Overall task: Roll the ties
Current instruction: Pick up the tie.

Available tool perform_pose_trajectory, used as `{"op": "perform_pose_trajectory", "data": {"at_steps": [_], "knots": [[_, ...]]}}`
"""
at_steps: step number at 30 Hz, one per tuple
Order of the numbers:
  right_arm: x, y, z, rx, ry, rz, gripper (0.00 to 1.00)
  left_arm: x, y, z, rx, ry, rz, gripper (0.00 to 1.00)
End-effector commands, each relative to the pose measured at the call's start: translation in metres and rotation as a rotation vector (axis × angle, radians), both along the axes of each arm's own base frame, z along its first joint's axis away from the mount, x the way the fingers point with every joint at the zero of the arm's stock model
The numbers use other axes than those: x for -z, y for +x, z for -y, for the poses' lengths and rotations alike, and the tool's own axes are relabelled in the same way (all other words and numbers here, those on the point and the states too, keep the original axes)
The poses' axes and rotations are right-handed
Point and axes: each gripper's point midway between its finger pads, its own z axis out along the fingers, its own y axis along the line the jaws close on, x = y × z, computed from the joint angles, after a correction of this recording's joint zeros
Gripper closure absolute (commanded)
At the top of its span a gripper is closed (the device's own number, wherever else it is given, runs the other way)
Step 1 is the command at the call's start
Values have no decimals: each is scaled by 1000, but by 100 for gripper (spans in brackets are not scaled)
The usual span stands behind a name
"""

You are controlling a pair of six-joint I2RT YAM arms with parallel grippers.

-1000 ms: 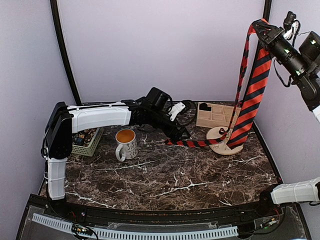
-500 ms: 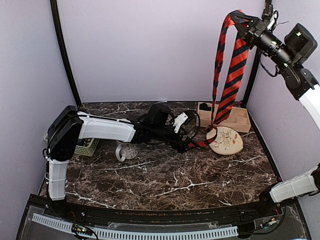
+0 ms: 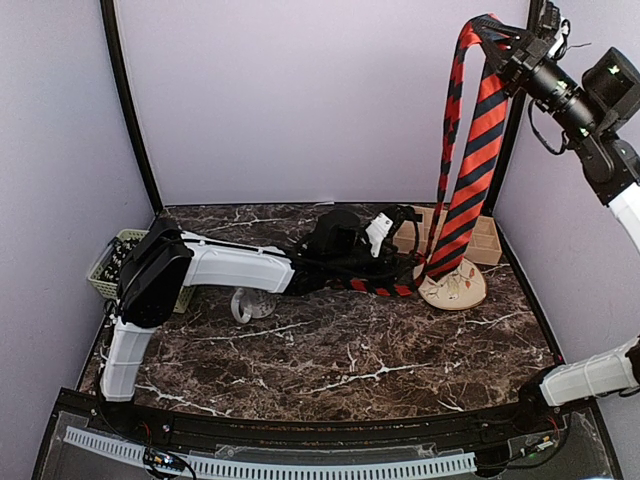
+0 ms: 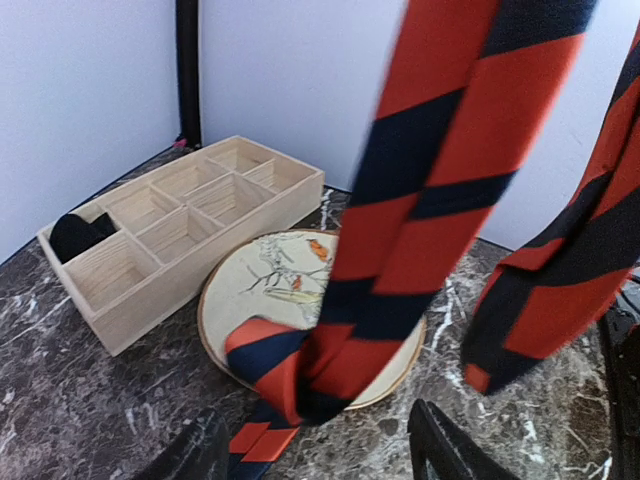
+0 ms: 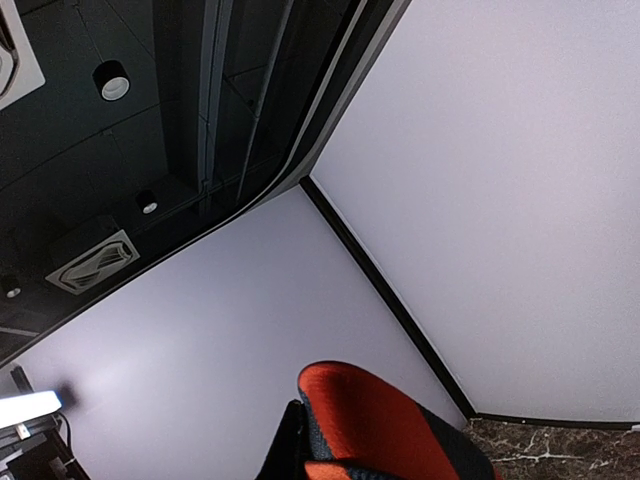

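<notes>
Reaching farther toward 3 o'clock than a second ago, the left arm now stretches across the marble table (image 3: 330,365) and covers most of the mug (image 3: 247,304), which stood in plain view before. Read the top view as a clock face with the far wall at 12.

At 9 o'clock a green basket (image 3: 112,262) sits by the wall, and the mug peeks out from under the forearm just beside it. Past centre, toward 2 o'clock, the left gripper (image 3: 400,286) lies low over the tabletop with its jaws standing apart. In its wrist view a narrow run of the striped tie (image 3: 478,150) passes between the two fingers (image 4: 445,460), closer to the left one, and neither is closed onto it.

From there the fabric climbs onto the round plate (image 4: 240,300), folds, and rises out of frame. A second strand ends in a loose tip just beside the plate at its 3 o'clock side; whether it touches down I cannot tell. At the plate's 10 o'clock stands a wooden organizer (image 4: 210,262), with a black item (image 4: 75,235) in its end compartment.

At 1 o'clock, high above the table, the right gripper (image 3: 505,48) is clamped on the tie's middle, and both strands hang from it side by side toward the plate.
</notes>
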Motion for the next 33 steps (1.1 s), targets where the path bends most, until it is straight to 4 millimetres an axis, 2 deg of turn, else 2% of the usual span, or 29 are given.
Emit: {"op": "perform_pose_trajectory", "data": {"at_steps": [1,4,9,12,16,18,29,33], "knots": [[-25,-22,16,27,46,53,100,-18,23,-7,-106,-10,66,34],[-27,-27,20,35,54,54,100,-21,22,2,-70,-34,70,22],[-23,-29,22,33,66,40,100,-21,-4,19,93,-70,70,12],[-21,-31,22,20,82,37,100,-16,-7,18,99,-69,77,7],[-21,-34,22,3,90,32,100,-16,4,25,70,-67,100,6],[-20,-34,24,11,92,25,100,-23,4,33,88,-94,94,6],[-21,-42,30,20,104,16,100,7,-36,48,253,-57,52,3],[-22,-43,30,11,109,14,100,11,-31,50,211,-45,64,5]]}}
